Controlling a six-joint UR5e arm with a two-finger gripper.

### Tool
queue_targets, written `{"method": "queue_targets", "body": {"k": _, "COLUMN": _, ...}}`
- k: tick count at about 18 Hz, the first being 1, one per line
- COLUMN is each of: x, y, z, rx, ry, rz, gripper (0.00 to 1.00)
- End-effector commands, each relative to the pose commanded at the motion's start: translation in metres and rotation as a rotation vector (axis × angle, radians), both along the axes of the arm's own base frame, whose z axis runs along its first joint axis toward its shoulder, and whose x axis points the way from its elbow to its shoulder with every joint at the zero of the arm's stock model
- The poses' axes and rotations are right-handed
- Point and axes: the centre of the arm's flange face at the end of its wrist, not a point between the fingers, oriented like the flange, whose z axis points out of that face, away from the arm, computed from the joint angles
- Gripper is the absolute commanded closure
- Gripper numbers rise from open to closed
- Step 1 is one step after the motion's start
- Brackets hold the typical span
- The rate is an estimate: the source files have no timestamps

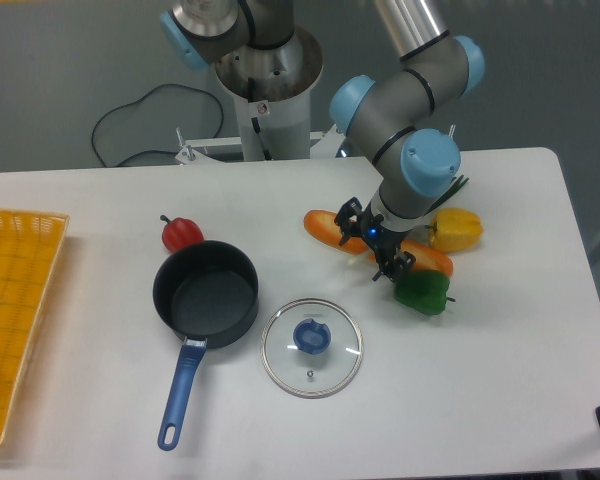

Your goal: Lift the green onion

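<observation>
The gripper (372,245), right of centre, hangs low over the carrot (330,227); it is open. The green onion (458,185) lies mostly hidden behind the wrist, so closing here risks seizing the carrot or green pepper (422,292).

Only dark green leaf tips and the white root end of the onion (458,186) show, the tips poking out behind the arm's wrist.

The gripper (372,243) covers the middle of the orange carrot-like stick (325,226). The arm's wrist hides most of the green onion (458,185), leaving only thin dark leaf tips and the white root end. The yellow basket (20,300) is cut off at the left edge.
</observation>
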Motion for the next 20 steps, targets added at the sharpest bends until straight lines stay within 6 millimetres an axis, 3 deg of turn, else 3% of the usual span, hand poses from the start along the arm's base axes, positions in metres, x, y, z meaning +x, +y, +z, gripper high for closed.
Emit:
{"method": "queue_targets", "body": {"k": 2, "x": -0.001, "y": 0.0, "z": 0.001, "rx": -0.001, "ry": 0.002, "rz": 0.0, "gripper": 0.62}}
{"method": "queue_targets", "body": {"k": 10, "x": 0.0, "y": 0.001, "z": 0.001, "rx": -0.004, "ry": -0.002, "rz": 0.0, "gripper": 0.94}}
{"method": "queue_targets", "body": {"k": 16, "x": -0.002, "y": 0.003, "z": 0.005, "rx": -0.004, "ry": 0.005, "rz": 0.005, "gripper": 0.97}}
{"method": "queue_targets", "body": {"k": 20, "x": -0.004, "y": 0.024, "z": 0.032, "rx": -0.085, "ry": 0.043, "rz": -0.024, "gripper": 0.97}}
